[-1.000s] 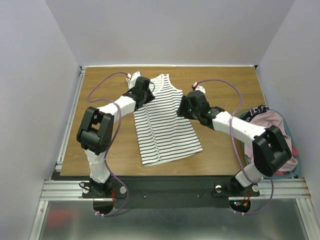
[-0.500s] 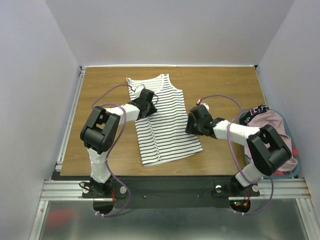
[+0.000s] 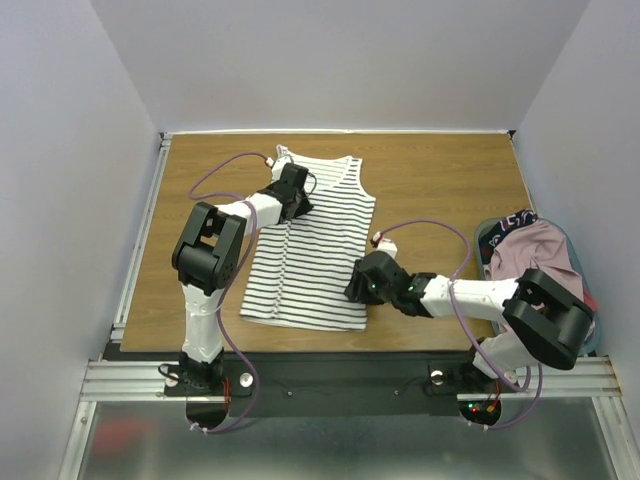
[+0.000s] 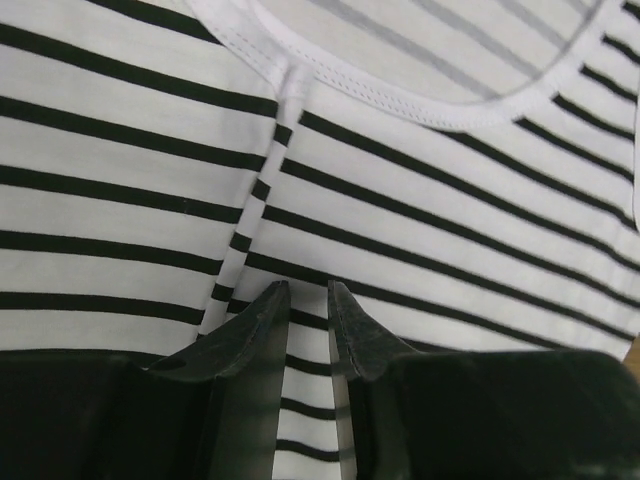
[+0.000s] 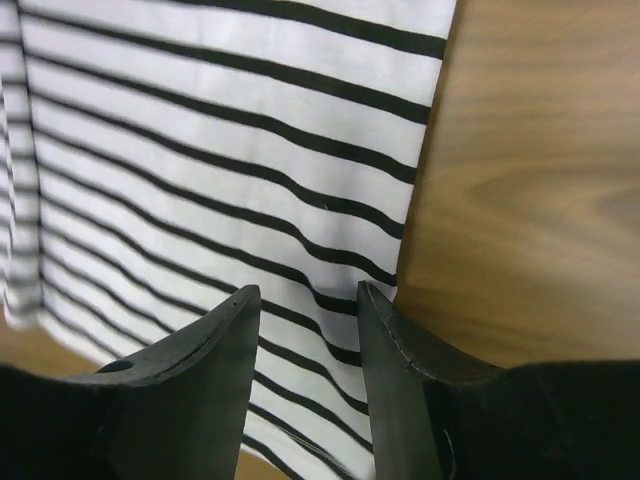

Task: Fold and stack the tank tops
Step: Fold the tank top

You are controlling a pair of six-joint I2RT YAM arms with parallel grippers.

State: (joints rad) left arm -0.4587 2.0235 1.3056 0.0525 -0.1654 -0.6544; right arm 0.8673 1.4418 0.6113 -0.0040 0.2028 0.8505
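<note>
On wrist cams, L gripper (image 4: 305,288) pinches striped top (image 4: 430,225) crease; R gripper (image 5: 305,292) apart at edge.

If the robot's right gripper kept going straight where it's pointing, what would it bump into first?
Probably the striped tank top. The right gripper has its fingers open and points down at the top's side edge, with the wooden table just beside. Depth is hard to judge.

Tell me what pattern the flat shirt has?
White tank top with thin black stripes; left wrist view.
</note>
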